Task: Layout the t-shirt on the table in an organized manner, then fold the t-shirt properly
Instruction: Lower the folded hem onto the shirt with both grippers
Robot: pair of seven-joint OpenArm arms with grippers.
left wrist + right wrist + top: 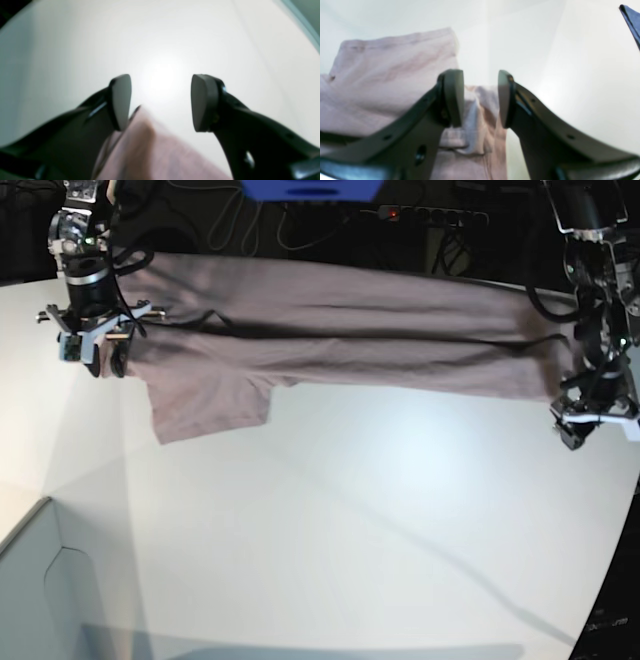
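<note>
Flanking t-shirt (340, 340) edges, grippers parted

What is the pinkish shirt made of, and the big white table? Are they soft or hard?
The t-shirt looks like soft, matte knit cloth, probably cotton: it creases and drapes in folds. The table looks hard and smooth, perhaps laminate or painted board: it is flat, plain white, and shows a faint sheen from the light.

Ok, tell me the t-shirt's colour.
Plain dusty mauve-pink t-shirt, with no print visible; it shows best in the base view.
</note>
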